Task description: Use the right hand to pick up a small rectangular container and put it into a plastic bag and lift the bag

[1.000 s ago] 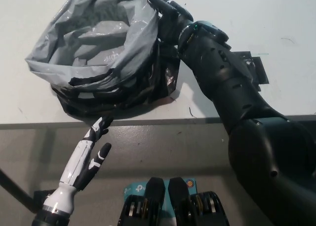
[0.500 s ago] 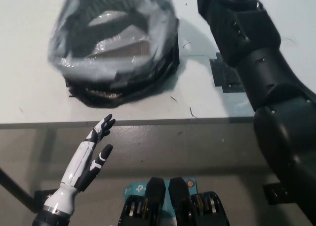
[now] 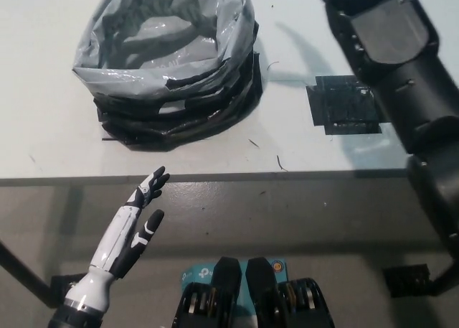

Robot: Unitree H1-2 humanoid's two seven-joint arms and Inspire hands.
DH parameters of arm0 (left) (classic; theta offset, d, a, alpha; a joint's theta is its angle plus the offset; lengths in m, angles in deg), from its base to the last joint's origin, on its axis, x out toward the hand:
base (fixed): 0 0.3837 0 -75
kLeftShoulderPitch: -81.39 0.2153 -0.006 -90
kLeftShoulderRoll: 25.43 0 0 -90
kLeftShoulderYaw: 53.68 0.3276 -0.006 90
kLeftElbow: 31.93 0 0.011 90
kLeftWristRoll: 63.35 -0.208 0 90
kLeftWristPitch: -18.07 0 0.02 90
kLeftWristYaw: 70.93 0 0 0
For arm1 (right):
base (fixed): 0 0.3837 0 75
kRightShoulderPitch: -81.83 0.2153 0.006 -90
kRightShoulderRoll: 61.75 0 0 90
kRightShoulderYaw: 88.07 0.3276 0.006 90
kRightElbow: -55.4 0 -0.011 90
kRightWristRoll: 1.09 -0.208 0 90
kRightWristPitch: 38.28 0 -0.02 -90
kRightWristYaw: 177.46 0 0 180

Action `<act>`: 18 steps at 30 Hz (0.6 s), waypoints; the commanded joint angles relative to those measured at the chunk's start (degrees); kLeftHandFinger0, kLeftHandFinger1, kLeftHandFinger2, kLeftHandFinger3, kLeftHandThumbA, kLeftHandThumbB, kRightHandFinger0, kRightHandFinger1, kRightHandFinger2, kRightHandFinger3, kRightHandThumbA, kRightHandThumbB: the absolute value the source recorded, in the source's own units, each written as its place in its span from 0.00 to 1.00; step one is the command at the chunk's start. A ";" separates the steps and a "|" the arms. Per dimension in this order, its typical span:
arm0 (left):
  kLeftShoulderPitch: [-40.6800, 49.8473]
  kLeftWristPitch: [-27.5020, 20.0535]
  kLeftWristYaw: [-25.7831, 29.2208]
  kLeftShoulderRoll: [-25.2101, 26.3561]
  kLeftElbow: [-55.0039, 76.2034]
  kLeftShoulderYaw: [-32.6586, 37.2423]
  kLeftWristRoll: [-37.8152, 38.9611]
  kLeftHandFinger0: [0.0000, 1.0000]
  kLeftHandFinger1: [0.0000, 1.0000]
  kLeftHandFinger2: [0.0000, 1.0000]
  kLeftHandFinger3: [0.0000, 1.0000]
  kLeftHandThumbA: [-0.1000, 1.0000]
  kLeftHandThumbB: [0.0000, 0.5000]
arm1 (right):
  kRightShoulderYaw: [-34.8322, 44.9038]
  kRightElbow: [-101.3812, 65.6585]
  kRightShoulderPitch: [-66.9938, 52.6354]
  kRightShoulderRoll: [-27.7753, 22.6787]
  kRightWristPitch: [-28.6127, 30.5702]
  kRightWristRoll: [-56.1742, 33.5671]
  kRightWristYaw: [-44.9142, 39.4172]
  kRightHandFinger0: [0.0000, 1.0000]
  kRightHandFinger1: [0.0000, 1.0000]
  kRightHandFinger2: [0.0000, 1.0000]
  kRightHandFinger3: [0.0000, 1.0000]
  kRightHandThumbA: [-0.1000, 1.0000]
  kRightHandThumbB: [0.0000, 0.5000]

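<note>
My left hand [image 3: 129, 227] hangs low at the left, below the table [image 3: 43, 127] edge and apart from everything on it; its fingers are spread and straight, holding nothing — it rests while the other side works.

Next along, the plastic bag [image 3: 172, 62] sits on the white tabletop, grey lining rolled outward over a black, crumpled body, its mouth wide open and facing up; nothing grips it, and it stands on its own, slumped into low folds. I look into that mouth and see only creased grey film; whether the small rectangular container lies under the folds I cannot tell, for no box shows anywhere on the table or in either hand; if it is in the bag, then the placing is done — that is my guess, not a thing I see.

To the right of the bag a flat dark square patch [image 3: 344, 107] lies on the table, well apart from it.

Furthest right, my black right arm [image 3: 398, 62] runs up out of the top edge; its hand is out of view, so I cannot say how its fingers stand. The bag is back on the table and let go, so the lift seems done.
</note>
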 commanded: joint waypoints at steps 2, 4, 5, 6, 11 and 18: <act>-1.91 -0.21 -0.75 1.02 1.60 -0.22 -0.73 1.00 1.00 1.00 1.00 0.98 0.44 | 0.35 -33.78 -0.39 -12.41 -2.44 13.86 1.03 1.00 1.00 1.00 1.00 1.00 0.90; -3.52 0.31 -0.88 1.48 1.32 -0.67 -0.47 1.00 1.00 1.00 1.00 0.99 0.47 | 3.35 -45.08 -2.65 -14.48 -4.29 12.48 -0.54 1.00 1.00 1.00 1.00 1.00 0.87; -4.00 0.43 -0.90 1.63 1.23 -0.83 -0.38 1.00 1.00 1.00 1.00 0.99 0.47 | 4.20 -48.12 -3.25 -14.95 -4.90 11.93 -0.93 1.00 1.00 1.00 1.00 1.00 0.87; -4.85 0.45 -0.80 1.79 1.00 -1.06 -0.39 1.00 1.00 1.00 1.00 0.99 0.47 | 5.63 -53.15 -4.48 -15.82 -5.42 10.97 -1.50 1.00 1.00 1.00 1.00 1.00 0.85; -7.86 -0.28 -0.54 2.01 -0.19 -2.06 0.99 1.00 1.00 1.00 1.00 0.99 0.45 | 13.56 -78.40 -16.02 -19.00 -5.84 6.48 -1.75 1.00 1.00 1.00 1.00 1.00 0.78; -9.38 0.47 0.37 1.68 -0.70 -2.70 0.69 1.00 1.00 1.00 1.00 1.00 0.46 | 16.19 -102.26 -34.69 -10.78 -10.01 -6.80 5.41 1.00 1.00 1.00 1.00 1.00 0.84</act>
